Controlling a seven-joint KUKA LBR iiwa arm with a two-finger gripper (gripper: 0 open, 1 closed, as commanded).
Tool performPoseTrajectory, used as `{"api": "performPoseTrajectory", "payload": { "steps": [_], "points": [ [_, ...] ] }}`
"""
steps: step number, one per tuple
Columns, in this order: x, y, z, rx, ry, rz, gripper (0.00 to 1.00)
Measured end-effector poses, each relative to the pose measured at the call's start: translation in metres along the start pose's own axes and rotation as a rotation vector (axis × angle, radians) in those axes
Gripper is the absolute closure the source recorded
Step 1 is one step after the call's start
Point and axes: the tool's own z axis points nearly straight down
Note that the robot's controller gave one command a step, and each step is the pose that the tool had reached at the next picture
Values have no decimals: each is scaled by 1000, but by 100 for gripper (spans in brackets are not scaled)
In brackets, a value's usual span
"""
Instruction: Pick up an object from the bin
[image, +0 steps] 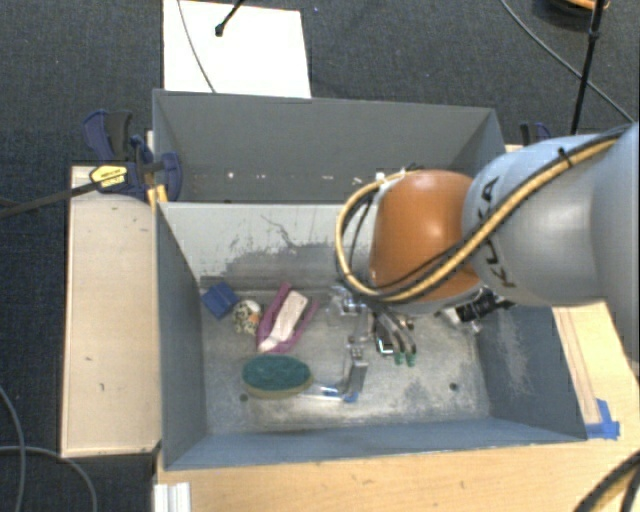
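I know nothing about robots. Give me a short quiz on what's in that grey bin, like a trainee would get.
1. True or false: the green oval pad lies nearer the front wall of the bin than the pink and white thing does.
2. Which lies furthest left in the bin? A) small blue block B) green oval pad C) a red ball
3. Fill in: in this view the pincer hangs to the ___ of the pink and white thing.

Key: 1 true; 2 A; 3 right.
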Motion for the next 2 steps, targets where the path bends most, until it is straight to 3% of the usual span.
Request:
{"api": "performPoseTrajectory", "payload": {
  "steps": [1,2],
  "points": [
    [20,42,75,0,1,131,0],
    [18,41,72,-1,-6,137,100]
  ]
}}
